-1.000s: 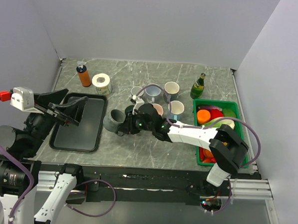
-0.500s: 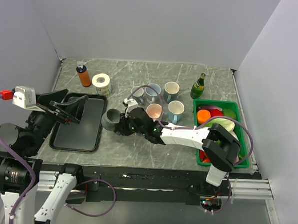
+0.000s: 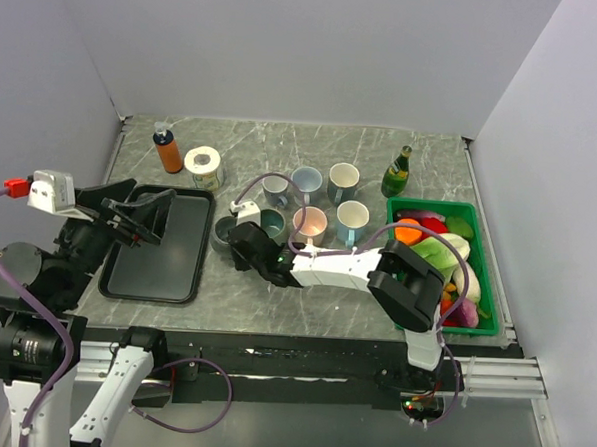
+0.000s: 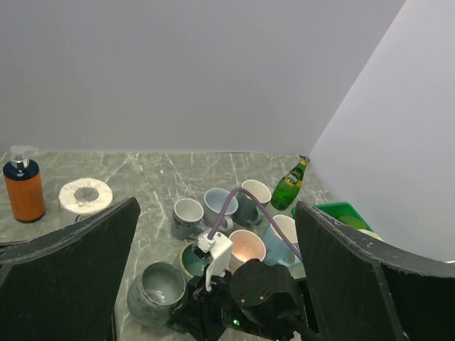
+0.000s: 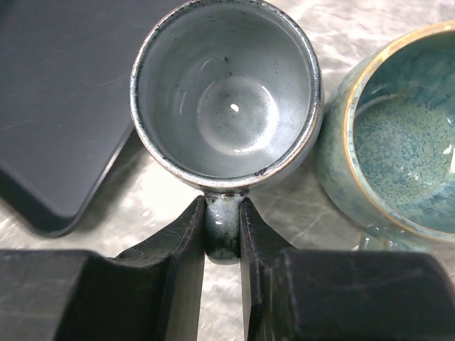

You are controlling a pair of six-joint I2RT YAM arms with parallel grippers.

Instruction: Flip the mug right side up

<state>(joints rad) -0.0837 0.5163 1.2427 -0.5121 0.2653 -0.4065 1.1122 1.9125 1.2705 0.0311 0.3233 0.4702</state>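
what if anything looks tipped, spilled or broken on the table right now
Nothing stands out. The grey mug is mouth up and empty, its handle pinched in the right gripper. The teal mug beside it and the other mugs stand upright too. No spill or breakage shows.

Right arm (image 3: 348, 270) stretched leftward, right fingers (image 5: 183, 245) pinched close — left arm (image 3: 69, 254) raised, left fingers (image 4: 71, 250) spread wide

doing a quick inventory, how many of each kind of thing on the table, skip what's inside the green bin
mug: 7
green bottle: 1
orange pump bottle: 1
tape roll: 1
black tray: 1
green bin: 1
total: 12
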